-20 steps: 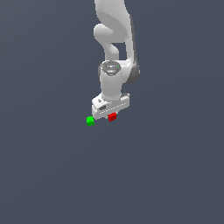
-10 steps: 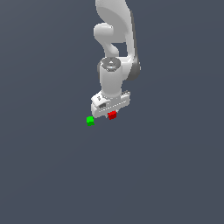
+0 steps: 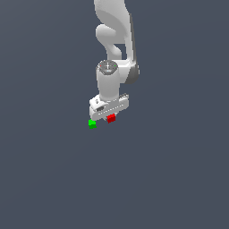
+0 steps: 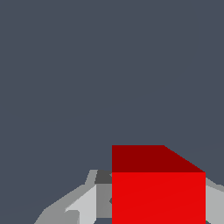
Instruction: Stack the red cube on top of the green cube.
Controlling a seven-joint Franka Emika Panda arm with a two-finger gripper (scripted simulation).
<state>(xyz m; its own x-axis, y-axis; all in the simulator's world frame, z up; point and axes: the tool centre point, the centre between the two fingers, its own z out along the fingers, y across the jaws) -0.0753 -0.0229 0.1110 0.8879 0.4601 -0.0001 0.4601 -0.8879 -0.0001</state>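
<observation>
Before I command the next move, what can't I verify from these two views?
- Grip: in the exterior view the end effector body hides its fingertips; whether it clamps the red cube is unclear.
- Green cube: outside the wrist view.
- Red cube's lower part: cut off by the wrist frame edge.

You've got two tiny plain cubes of about equal size. The red cube sits just under the white hand, tucked between its fingers; wrist view shows it big and close, bright red front face, darker top face, a grey finger at each side. The green cube sits on the dark grey surface, near the red cube on the exterior view's left and slightly lower in the picture, not touching it.
</observation>
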